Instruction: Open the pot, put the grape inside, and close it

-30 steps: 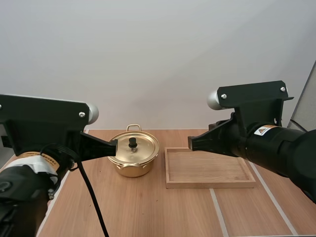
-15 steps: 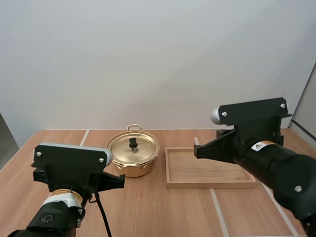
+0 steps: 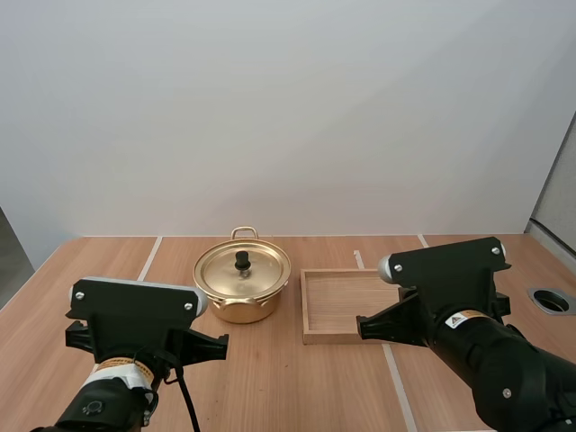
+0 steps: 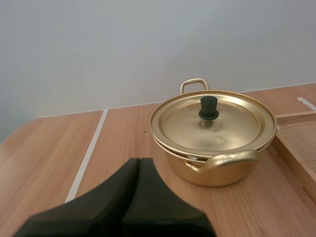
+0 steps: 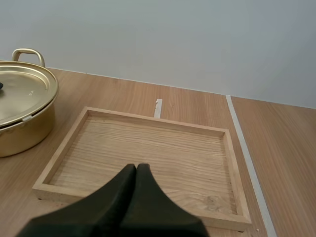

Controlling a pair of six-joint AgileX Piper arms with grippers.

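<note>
Since a second ago, the left arm (image 3: pixel 133 310) and the right arm (image 3: pixel 445 274) have been brought down toward the table (image 3: pixel 270 387). Nothing else has been moved.

From up high, the pot (image 3: pixel 241 308) is seen standing on the table with its lid (image 3: pixel 259 270) on, just beside the tray (image 3: pixel 310 335), on the tray's left.

In its wrist view, the left gripper (image 4: pixel 139 160) is seen pressed together into one dark wedge with nothing held. It is pointed at the pot but kept well short of it. The black knob (image 4: pixel 209 107) and the near handle (image 4: pixel 232 159) are shown better here.

The right gripper (image 5: pixel 136 167) is also closed on nothing, near the tray's near rim. A small dark mark (image 5: pixel 212 201), maybe a knot, is seen in the tray's wood.
</note>
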